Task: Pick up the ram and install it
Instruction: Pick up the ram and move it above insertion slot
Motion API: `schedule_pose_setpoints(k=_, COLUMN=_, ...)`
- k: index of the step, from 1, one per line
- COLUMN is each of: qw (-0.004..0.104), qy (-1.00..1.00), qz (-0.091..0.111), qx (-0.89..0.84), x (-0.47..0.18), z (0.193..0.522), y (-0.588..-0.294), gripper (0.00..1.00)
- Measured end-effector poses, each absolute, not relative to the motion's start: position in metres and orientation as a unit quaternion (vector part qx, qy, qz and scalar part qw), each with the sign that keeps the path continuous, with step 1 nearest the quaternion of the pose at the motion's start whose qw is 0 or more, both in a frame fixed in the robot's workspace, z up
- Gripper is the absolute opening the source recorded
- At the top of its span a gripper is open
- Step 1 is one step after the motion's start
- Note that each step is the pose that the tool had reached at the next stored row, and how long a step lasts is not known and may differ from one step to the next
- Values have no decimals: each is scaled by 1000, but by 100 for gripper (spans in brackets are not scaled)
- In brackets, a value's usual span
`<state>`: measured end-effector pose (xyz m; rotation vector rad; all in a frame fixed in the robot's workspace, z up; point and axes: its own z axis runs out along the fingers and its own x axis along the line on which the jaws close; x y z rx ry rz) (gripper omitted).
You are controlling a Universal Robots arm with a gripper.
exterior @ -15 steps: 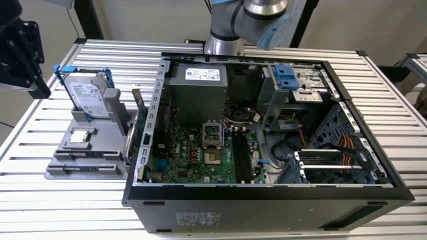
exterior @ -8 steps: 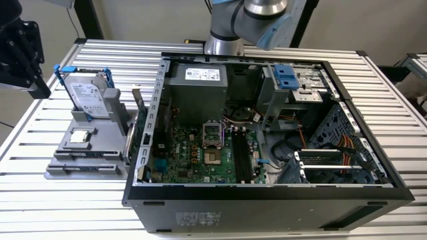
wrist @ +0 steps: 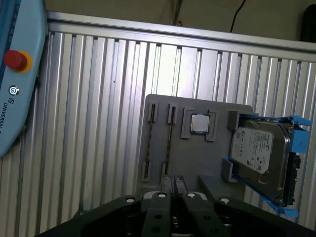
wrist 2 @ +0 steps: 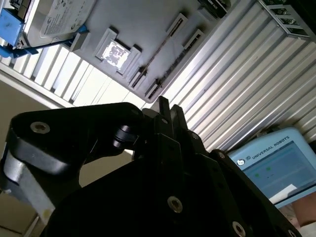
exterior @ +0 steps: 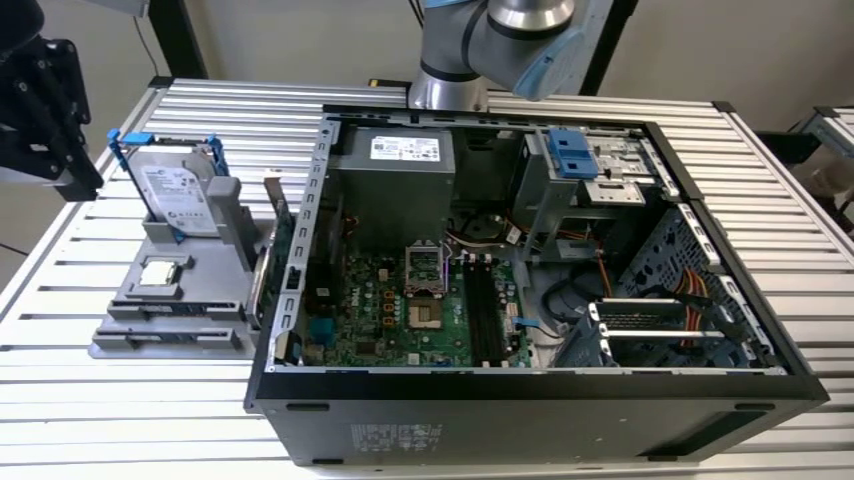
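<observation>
A skewed grasp is the danger: the thin, dark-edged ram stick (wrist: 169, 143) stands on edge in the flat grey holder block (wrist: 197, 158), to the exterior view's left of the open black computer case (exterior: 534, 385), and could tip or jam. The black gripper (wrist: 173, 178) hangs above it, fingers almost together, holding nothing.

Open air for the gripper (wrist: 173, 180) over the gray holder (wrist: 207, 158), hemmed by the upright hard drive (wrist: 259, 158) and case wall (exterior: 312, 200).
</observation>
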<state>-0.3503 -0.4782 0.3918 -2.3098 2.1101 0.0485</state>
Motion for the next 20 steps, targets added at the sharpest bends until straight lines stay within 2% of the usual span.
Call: schedule_pose_setpoints(k=20, qw=7, qy=716, qz=15, qx=-698, x=-350, z=388, y=-478, gripper=100)
